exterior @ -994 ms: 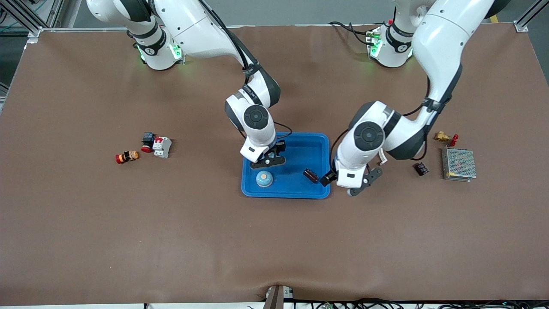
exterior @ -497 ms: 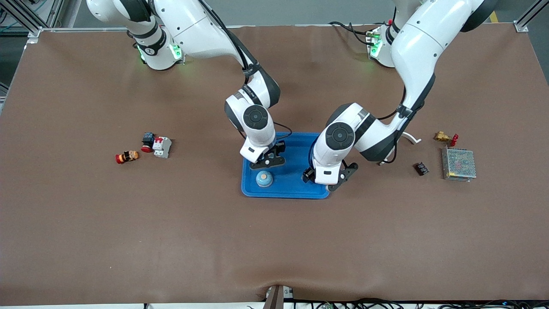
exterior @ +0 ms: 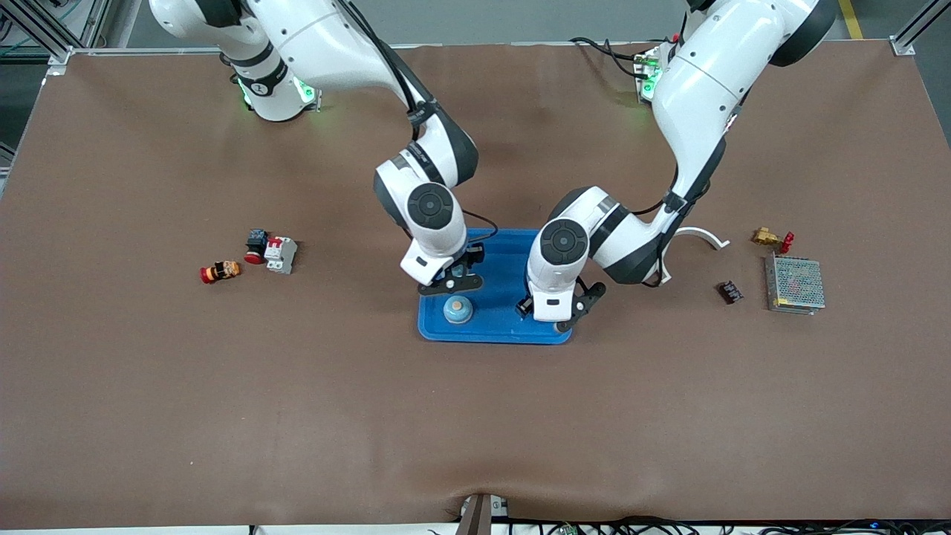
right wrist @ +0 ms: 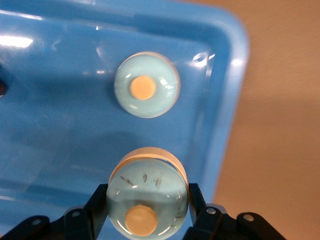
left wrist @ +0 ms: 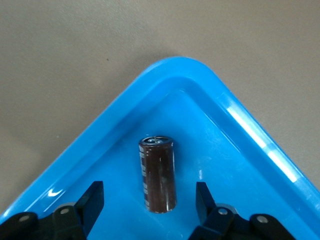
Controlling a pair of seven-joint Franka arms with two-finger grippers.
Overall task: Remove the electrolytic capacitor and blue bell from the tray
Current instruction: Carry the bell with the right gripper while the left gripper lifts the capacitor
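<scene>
Two grippers work over the tray. Our left gripper, fingers apart, straddles the capacitor lying in the tray's near corner at the left arm's end. Our right gripper clamps a bell above a second bell. Closing off-centre could roll the capacitor away against the rim.

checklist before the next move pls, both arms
1. Left pincer straddles the capacitor: ok.
2. Left fingers gripping the capacitor: not ok, open with a gap on each side.
3. Right pincer shut on the held bell: ok.
4. Held bell out past the tray rim: not ok, it is over the tray.
5. Held bell lifted above the rim: cannot tell.
6. Second bell apart from the held bell: ok, it lies in the tray.
</scene>
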